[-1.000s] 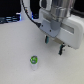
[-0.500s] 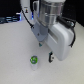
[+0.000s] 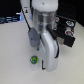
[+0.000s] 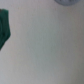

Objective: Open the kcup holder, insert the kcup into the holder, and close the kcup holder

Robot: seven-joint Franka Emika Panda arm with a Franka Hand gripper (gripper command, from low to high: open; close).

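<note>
arm: white robot arm (image 3: 46,37) leaning over pale table (image 3: 12,55) | tiny green-lidded white kcup (image 3: 34,60) sitting beside it — black boxy kcup holder (image 3: 67,31) behind | jaws: hidden, cannot tell

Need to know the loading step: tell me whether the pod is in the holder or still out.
Out. The pod stands on the white table, green lid up, apart from the black holder behind the arm. Whether the holder is open cannot be told.

The exterior camera looked down steeply on the pale surface (image 3: 12,55), the arm (image 3: 46,30) filling its centre; the wrist camera hovered close above that same surface.
</note>
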